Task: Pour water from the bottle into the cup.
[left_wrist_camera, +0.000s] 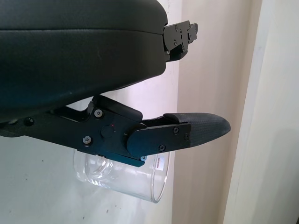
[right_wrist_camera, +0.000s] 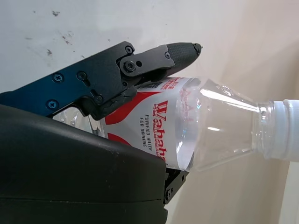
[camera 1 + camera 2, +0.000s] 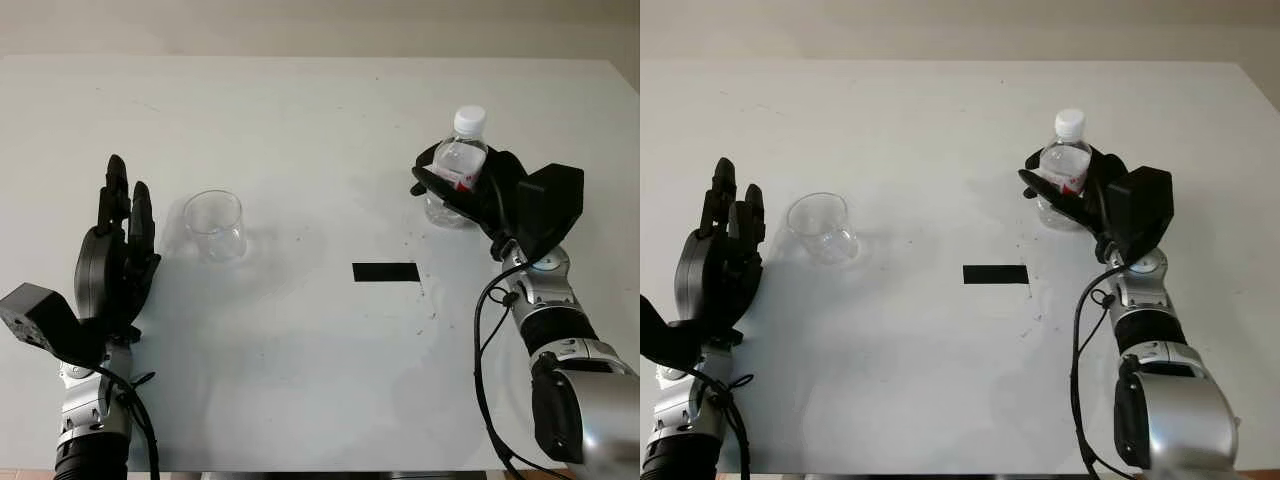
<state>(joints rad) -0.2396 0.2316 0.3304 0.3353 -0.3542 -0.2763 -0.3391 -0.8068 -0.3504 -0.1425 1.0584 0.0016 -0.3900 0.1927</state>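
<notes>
We see the right robot hand (image 3: 470,195) wrapped around the bottle (image 3: 459,165), fingers clasping its red label; the bottle stands upright with its white cap (image 3: 469,120) on, on the right part of the table. Bare table stretches from this hand leftward to the cup (image 3: 215,225), with a black tape strip (image 3: 385,271) lying flat between them. The left robot hand (image 3: 120,255) is open, just beside the upright cup.
</notes>
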